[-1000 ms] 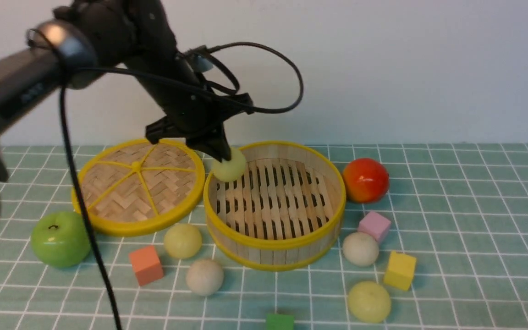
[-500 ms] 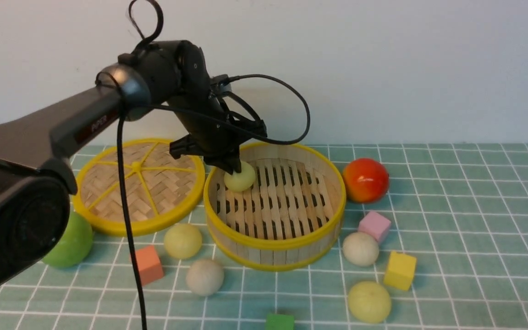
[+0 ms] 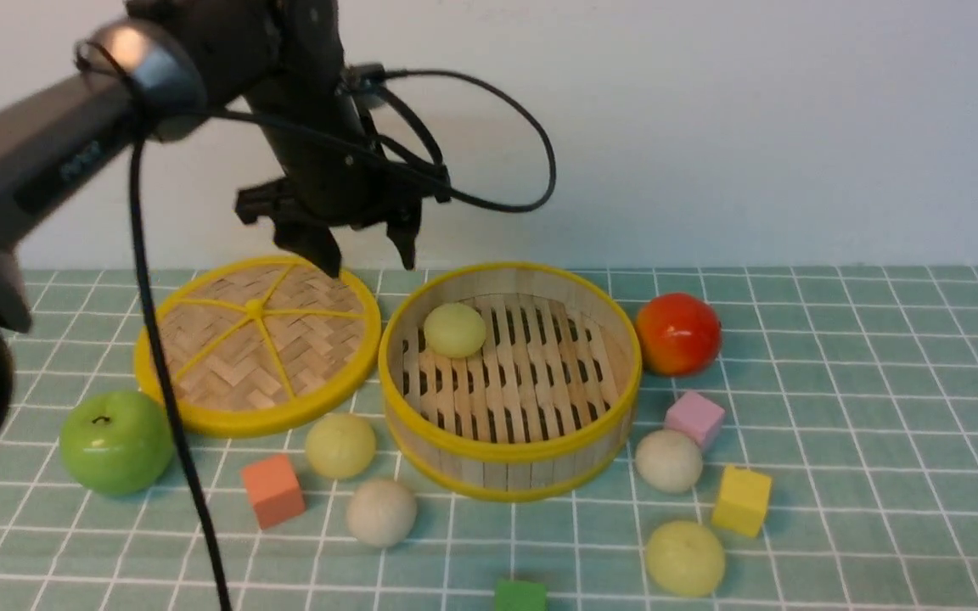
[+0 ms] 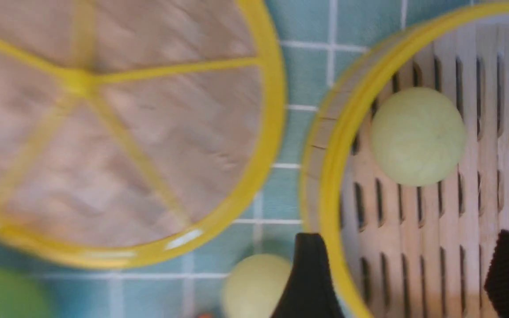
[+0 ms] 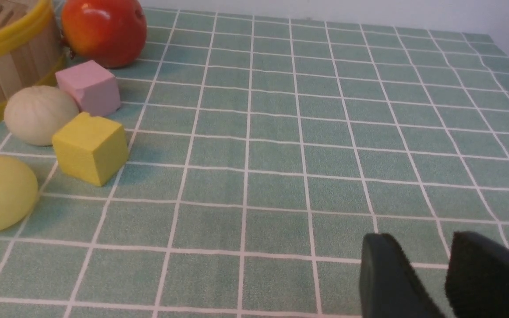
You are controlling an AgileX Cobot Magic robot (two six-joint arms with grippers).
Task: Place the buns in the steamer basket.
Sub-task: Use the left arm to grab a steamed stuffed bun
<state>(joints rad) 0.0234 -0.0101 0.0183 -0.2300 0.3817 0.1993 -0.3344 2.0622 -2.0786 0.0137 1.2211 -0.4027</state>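
One pale yellow-green bun lies on the slatted floor of the steamer basket, near its back left wall. My left gripper hangs open above the basket's left rim, holding nothing. Around the basket on the cloth lie a yellow-green bun, an off-white bun, another off-white bun and a yellow-green bun. My right gripper is low over the cloth to the right of them, open and empty; the front view does not show it.
The woven lid lies left of the basket, with a green apple in front of it. A red apple sits at the basket's right. Orange, pink, yellow and green cubes lie among the buns.
My left gripper lowered the yellow-green bun into the basket, opened and let it go, then rose up and to the left. The bun now rests on the slats.
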